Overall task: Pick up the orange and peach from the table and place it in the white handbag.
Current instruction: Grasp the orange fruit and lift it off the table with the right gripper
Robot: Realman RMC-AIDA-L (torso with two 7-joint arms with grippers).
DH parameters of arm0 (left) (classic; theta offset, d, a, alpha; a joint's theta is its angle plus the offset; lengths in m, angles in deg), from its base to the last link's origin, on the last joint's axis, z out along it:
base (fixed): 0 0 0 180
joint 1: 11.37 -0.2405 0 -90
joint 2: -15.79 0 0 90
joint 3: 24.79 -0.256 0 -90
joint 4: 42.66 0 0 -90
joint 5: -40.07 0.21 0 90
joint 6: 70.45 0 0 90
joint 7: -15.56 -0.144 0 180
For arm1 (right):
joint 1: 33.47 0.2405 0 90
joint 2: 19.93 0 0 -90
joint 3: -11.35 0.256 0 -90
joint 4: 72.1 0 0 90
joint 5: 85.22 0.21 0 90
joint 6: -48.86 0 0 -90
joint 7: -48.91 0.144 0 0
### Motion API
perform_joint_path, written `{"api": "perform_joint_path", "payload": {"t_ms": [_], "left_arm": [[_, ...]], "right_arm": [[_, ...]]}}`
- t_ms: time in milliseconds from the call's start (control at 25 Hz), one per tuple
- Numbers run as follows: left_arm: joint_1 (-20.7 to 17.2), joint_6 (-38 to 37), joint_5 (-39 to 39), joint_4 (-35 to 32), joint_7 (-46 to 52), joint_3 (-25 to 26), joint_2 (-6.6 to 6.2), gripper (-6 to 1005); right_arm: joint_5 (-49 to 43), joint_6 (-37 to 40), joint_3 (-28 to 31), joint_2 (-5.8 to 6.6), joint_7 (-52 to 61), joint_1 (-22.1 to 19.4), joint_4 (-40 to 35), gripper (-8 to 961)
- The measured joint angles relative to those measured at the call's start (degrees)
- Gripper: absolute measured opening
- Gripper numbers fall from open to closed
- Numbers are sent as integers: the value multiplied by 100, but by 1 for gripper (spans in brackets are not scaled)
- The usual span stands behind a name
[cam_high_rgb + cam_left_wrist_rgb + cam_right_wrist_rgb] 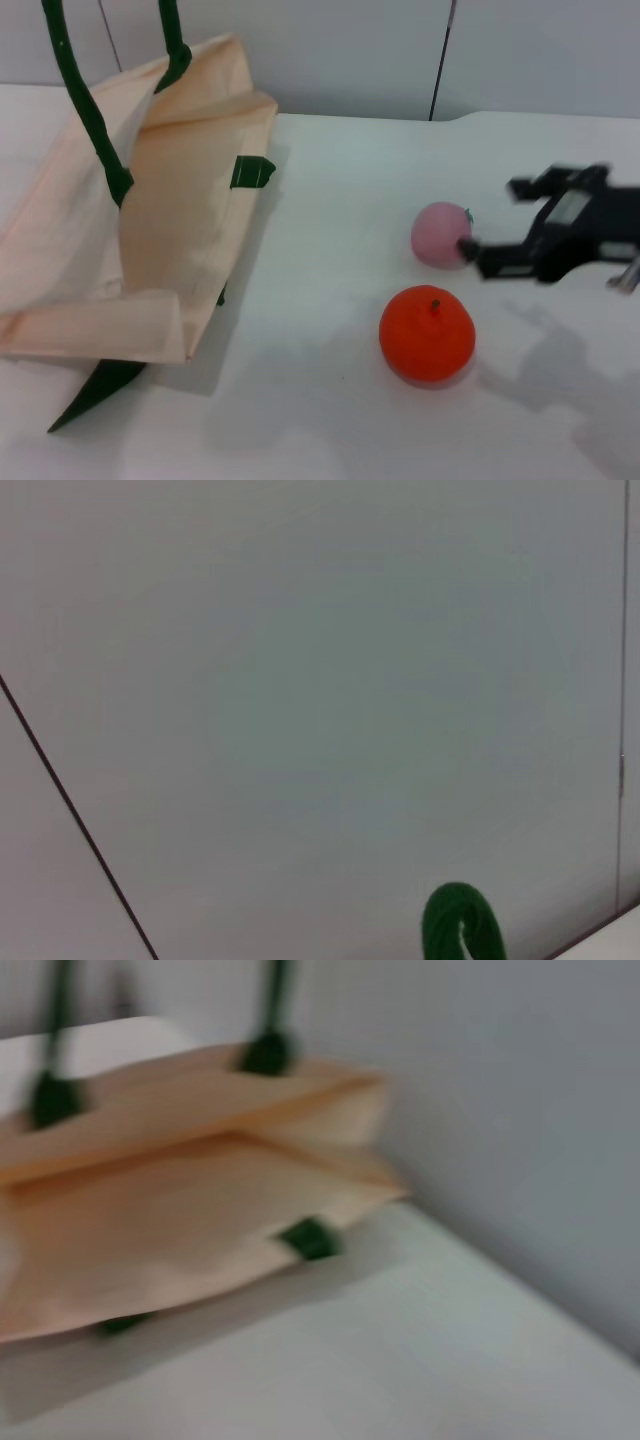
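Note:
The orange [427, 333] sits on the white table, nearer the front. Just behind it lies the smaller pink peach [440, 235]. My right gripper [503, 224] reaches in from the right, open, its lower finger well above the peach and nothing held between the fingers. The white handbag [190, 220] lies at the left with its mouth propped open and its green handles [95, 120] rising out of the top of the head view. The right wrist view shows the handbag [200, 1210] side-on. A green handle loop [462, 925] shows in the left wrist view. My left gripper is out of view.
Bare white table [330, 200] lies between the handbag and the fruits. A grey wall [350, 50] with a dark vertical seam stands behind the table.

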Motion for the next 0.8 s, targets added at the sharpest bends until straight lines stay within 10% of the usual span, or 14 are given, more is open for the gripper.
{"api": "perform_joint_path", "payload": {"t_ms": [800], "left_arm": [[203,42,64,-1,-15,-63,-24,110]], "right_arm": [[642,376,-308,21,-39,804,1773,874]]}}
